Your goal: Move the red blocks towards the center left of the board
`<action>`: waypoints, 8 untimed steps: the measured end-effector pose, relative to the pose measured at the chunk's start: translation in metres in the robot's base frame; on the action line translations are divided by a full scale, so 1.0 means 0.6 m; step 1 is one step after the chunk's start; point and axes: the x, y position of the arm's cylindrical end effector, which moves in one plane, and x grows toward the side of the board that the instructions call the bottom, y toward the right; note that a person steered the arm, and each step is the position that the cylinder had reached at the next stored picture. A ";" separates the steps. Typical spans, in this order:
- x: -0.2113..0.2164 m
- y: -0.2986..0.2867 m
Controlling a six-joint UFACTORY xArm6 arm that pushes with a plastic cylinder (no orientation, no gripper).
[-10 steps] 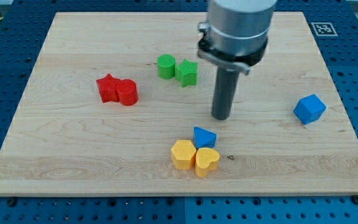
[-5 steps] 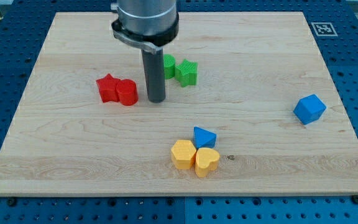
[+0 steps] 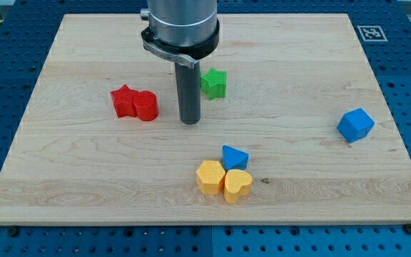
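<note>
My tip [image 3: 190, 122] rests on the bench [image 3: 84, 185], near but clear of the red cylinder [image 3: 146, 106] on the view's right; the arm carries no gripper, only the rod. The red cylinder touches the red star [image 3: 124, 101], both at the board's centre left. A green star [image 3: 214, 83] sits just beside the rod, the blue cube [image 3: 354, 124] far right, and two yellow blocks [image 3: 223, 180] touch a blue block [image 3: 234, 156] below.

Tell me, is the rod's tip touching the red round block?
Apart. The camera view shows bare wood between my tip and the red round block.
</note>
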 end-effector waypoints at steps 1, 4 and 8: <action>0.000 0.000; -0.024 -0.076; -0.035 -0.180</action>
